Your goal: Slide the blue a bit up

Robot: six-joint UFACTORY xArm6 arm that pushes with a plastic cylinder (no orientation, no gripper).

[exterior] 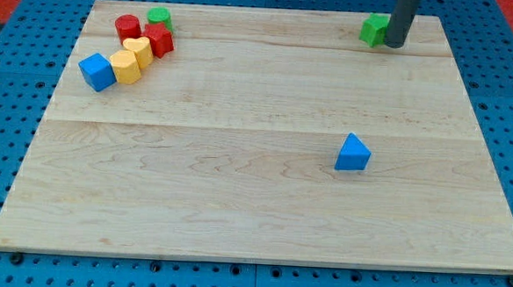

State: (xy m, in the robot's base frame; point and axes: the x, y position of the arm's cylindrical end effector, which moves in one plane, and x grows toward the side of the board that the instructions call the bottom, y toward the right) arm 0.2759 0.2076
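Rod (403, 18) cut off by the view's top edge, upper part and arm out of frame. My tip (393, 45) sits right against the green block (374, 30) at the view's top right; the rod covers that block's right side, so shape unclear.

Top-left cluster overlaps: green cylinder (160, 17) partly behind the red block (160, 40); red cylinder (127, 26) lower edge hidden by the yellow heart-like block (139, 50); second yellow block (126, 67) shape hard to tell, touching the blue cube (97, 71).

Surface (236, 195) bottom corners in plain view, front edge underside hidden.
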